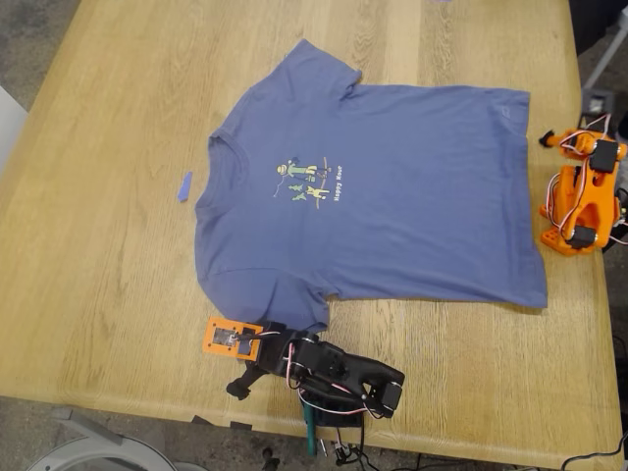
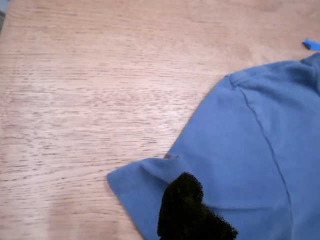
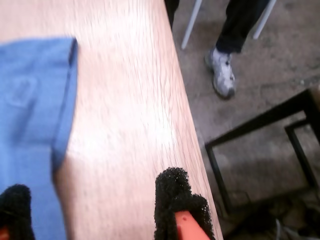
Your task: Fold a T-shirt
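Note:
The periwinkle-blue T-shirt (image 1: pixel 392 206) lies spread flat on the wooden table (image 1: pixel 108 245), chest print up, its collar toward the exterior view's left. My first gripper (image 1: pixel 247 368), on the black arm at the table's near edge, hovers by the near sleeve (image 2: pixel 150 175). Only one black foam pad (image 2: pixel 186 207) shows over that sleeve, so its state is unclear. My second gripper (image 3: pixel 95 210), on the orange arm (image 1: pixel 581 201) at the exterior view's right, stands open just off the shirt's hem corner (image 3: pixel 62 75), holding nothing.
A tiny blue scrap (image 1: pixel 184 186) lies on the wood beyond the collar. The second wrist view shows the table's edge, a black metal frame (image 3: pixel 260 145) on the floor, and a person's shoe (image 3: pixel 222 72). Cables hang below the black arm.

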Controlling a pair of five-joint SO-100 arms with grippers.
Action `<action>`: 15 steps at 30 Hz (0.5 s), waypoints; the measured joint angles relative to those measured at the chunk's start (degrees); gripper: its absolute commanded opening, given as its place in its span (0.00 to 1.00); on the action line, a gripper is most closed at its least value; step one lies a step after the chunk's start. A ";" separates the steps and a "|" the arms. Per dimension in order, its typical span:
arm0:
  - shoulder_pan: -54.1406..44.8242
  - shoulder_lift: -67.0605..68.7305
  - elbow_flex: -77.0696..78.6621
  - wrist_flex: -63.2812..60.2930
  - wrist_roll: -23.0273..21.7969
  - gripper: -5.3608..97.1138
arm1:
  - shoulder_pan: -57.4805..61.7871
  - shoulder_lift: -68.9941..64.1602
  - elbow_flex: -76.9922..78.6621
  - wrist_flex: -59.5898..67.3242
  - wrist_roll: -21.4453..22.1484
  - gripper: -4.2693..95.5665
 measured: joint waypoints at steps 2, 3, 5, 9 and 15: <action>0.18 -1.05 -4.31 4.83 0.00 0.64 | -4.04 0.35 -3.25 -0.35 0.35 0.45; 0.09 -1.93 -6.59 6.68 0.00 0.64 | -6.50 0.18 -4.75 -0.97 0.44 0.45; 0.53 -4.48 -11.34 9.49 0.00 0.64 | -12.13 0.35 -7.21 -2.11 -0.53 0.45; 3.96 -13.36 -22.59 13.80 0.09 0.65 | -24.17 0.44 -12.13 0.09 -3.60 0.45; 16.52 -26.02 -39.55 23.47 4.31 0.69 | -45.88 -0.62 -20.30 11.78 -6.06 0.43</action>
